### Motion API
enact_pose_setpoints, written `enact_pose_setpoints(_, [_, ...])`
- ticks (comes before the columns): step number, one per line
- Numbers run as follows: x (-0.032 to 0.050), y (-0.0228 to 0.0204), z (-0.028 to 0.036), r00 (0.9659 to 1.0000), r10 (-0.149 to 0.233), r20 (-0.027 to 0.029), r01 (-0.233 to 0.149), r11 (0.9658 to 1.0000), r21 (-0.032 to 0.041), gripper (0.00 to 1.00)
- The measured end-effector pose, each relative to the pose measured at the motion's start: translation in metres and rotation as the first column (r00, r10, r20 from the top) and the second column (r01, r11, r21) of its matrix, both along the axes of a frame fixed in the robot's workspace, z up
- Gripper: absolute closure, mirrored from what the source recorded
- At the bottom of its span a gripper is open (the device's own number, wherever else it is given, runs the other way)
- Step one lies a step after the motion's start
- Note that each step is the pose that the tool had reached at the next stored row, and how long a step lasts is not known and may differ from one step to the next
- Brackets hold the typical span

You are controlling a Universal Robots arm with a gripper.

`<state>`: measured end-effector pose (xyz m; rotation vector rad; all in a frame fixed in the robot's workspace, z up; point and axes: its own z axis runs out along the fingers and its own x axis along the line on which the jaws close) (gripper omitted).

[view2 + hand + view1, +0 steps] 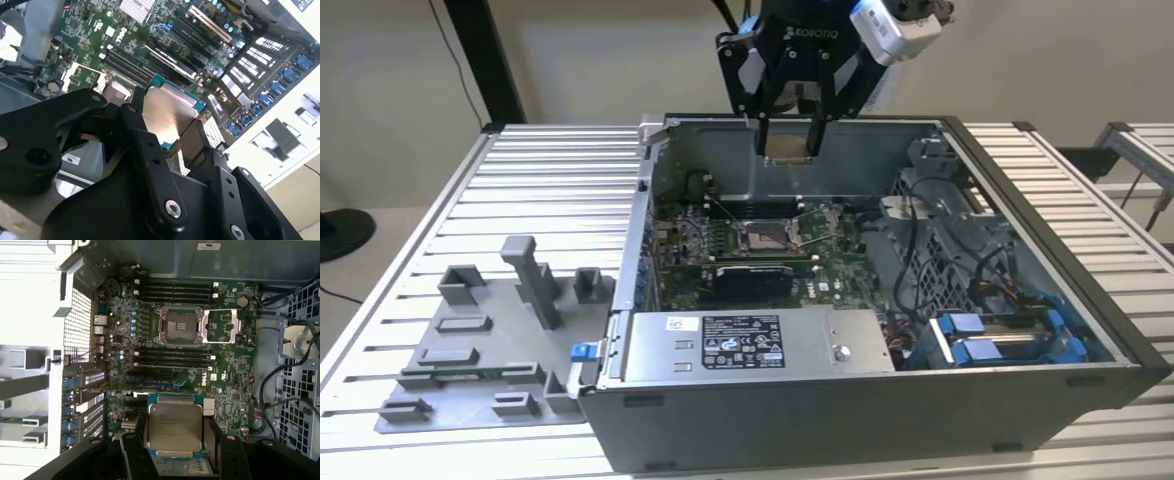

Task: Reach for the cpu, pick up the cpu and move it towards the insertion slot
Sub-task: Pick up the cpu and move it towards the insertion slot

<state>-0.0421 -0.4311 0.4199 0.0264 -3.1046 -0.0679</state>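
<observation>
Gripper carrying the cpu above the open case

The gripper (793, 135) is clamped on the cpu (174, 425), one finger on each of two opposite edges, holding it in the air with its flat face level. The insertion slot (178, 326) lies below it, open and unfilled, on the green board (227, 382) inside the computer case (1067, 300).

surface: table (480, 190) with ribbed metal slats, pale grey | on it: open computer case (881, 400) in the middle, lying on its side | on it: grey fixture plate (480, 360) with upright blocks, touching the case on the exterior view's left
</observation>
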Motion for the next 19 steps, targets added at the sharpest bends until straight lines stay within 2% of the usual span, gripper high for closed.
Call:
enact_pose_setpoints(3, [0.0000,0.0076,-0.0002,1.0000,0.000,0.0000,0.000,1.0000,0.0001,1.00])
enact_pose_setpoints(19, [0.0000,0.0594,-0.0036,1.0000,-0.001,0.0000,0.001,1.0000,0.0000,1.00])
